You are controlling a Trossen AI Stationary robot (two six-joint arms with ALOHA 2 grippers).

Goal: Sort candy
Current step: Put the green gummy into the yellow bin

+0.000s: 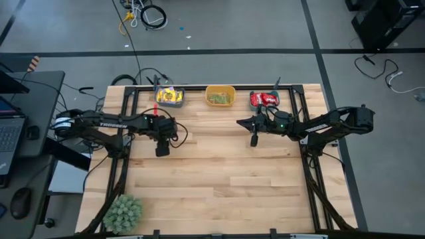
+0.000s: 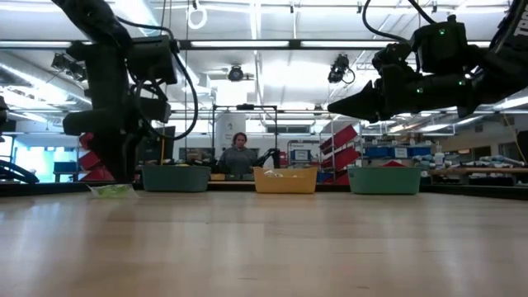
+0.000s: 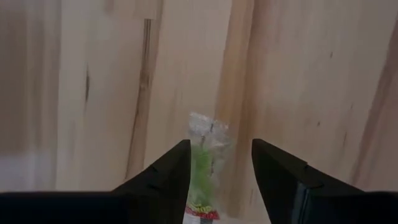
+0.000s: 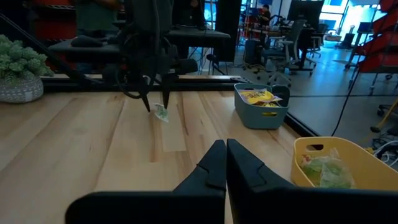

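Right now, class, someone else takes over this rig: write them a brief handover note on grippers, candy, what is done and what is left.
Left gripper: open, straddling a pale green candy on the table.
Right gripper: shut, empty, raised over the table's far half.
Done: yellow candy in the left teal bin, green in the yellow-orange bin, red in the right teal bin.
Left: bin that green piece.

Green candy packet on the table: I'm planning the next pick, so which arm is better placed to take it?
Left. The left gripper hangs open right over the green candy packet, one finger on each side. The right gripper is shut and farther off, across the table.
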